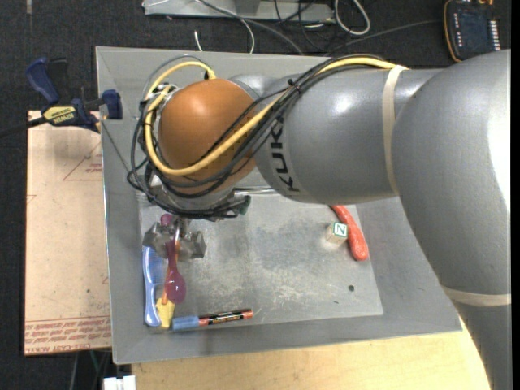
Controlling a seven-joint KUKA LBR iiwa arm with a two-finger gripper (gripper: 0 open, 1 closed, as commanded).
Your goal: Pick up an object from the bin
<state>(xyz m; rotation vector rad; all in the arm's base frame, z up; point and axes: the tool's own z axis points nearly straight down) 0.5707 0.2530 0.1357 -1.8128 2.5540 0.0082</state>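
Nearest me, a blue-capped marker (216,318) lies by the front wall of the bin (284,279). Just behind, at the left, a pink plastic spoon (174,283) lies beside a blue plastic piece (149,287). The gripper (174,244) stands over the spoon's handle, fingers (154,238) spread either side, unclenched.

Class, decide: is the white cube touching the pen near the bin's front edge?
Apart. The camera view shows a wide stretch of bare bin floor between the white cube and the pen.
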